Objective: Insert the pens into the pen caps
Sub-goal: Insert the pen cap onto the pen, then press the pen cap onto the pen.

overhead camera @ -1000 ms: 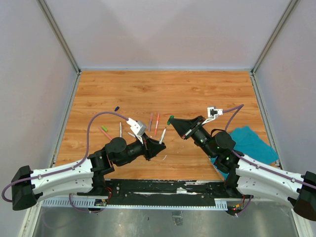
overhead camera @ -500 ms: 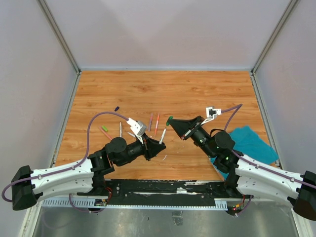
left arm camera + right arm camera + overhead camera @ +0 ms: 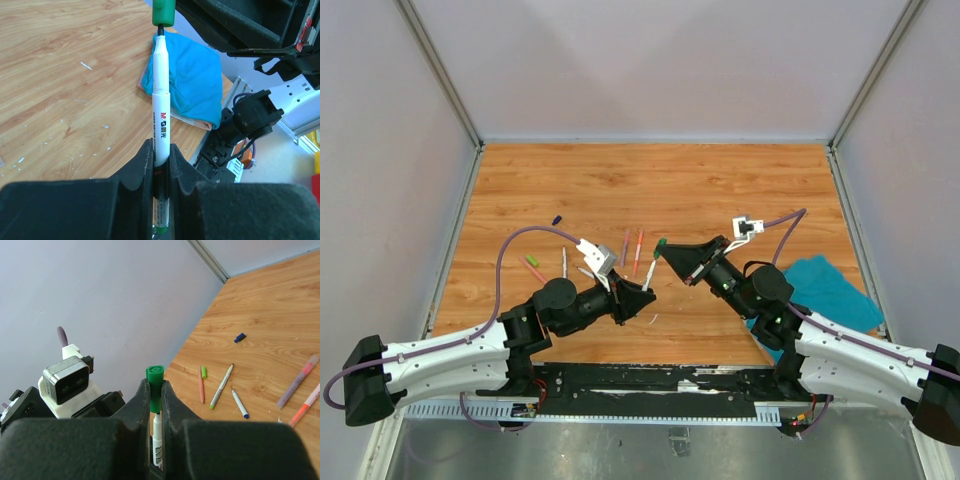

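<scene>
My left gripper (image 3: 160,155) is shut on a white pen (image 3: 161,100) with a green rear end, held above the table (image 3: 720,190). The pen points up toward the right arm. My right gripper (image 3: 156,390) is shut on a green pen cap (image 3: 156,385). The cap's open end faces the pen (image 3: 157,432), and the pen's dark tip sits right at the cap's (image 3: 163,12) mouth. In the top view the two grippers, left (image 3: 638,298) and right (image 3: 665,250), meet near the table's middle with the pen (image 3: 649,273) and cap (image 3: 661,243) in line.
Loose on the table lie a purple pen (image 3: 625,247), an orange pen (image 3: 638,250), a white pen (image 3: 564,262), a pink pen (image 3: 535,272), a lime cap (image 3: 532,261) and a dark blue cap (image 3: 557,219). A teal cloth (image 3: 825,290) lies at the right.
My right gripper has shifted slightly left with the green cap, closing the gap to the pen tip. The left arm has held still.
</scene>
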Controlling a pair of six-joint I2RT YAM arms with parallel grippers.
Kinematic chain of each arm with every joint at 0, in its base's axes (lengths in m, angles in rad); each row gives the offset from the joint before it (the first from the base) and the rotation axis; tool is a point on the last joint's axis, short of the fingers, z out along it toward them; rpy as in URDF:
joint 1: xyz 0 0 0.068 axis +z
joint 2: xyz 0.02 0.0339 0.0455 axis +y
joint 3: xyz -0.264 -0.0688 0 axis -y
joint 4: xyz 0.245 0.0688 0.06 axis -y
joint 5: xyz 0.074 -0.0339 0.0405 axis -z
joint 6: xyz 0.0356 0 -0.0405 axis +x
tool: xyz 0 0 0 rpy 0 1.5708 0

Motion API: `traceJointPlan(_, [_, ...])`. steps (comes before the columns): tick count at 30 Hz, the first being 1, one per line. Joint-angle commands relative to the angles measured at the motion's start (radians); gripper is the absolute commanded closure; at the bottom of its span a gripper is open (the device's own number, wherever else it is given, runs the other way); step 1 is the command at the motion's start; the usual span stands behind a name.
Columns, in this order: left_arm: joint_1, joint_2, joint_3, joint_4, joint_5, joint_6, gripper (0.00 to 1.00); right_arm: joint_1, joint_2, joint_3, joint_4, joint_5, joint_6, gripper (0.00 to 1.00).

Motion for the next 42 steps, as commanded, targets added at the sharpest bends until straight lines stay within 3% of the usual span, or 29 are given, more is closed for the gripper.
traceJointPlan(1, [-0.013,-0.016,0.006,0.03,-0.02,0.016,0.99,-0.01,-0.004,-0.01,-0.002,-0.023,-0.002,0.99])
traceJointPlan(13, [-0.012,-0.021,0.004,0.024,-0.029,0.014,1.0,-0.011,-0.002,-0.024,-0.024,-0.05,0.009,0.99])
traceJointPlan(25, [-0.012,-0.019,0.007,0.024,-0.035,0.014,0.99,-0.01,0.018,-0.045,-0.025,-0.21,0.036,0.97])
traceJointPlan(28, [-0.013,-0.017,0.008,0.025,-0.037,0.013,0.99,-0.01,0.013,-0.071,-0.015,-0.218,0.046,0.86])
traceJointPlan(36, [-0.014,-0.024,0.004,0.02,-0.046,0.01,0.99,-0.01,-0.107,-0.071,-0.152,-0.122,-0.022,0.39])
traceJointPlan(42, [-0.013,-0.028,0.002,0.017,-0.051,0.008,1.0,-0.01,-0.18,0.012,-0.319,-0.027,-0.133,0.32])
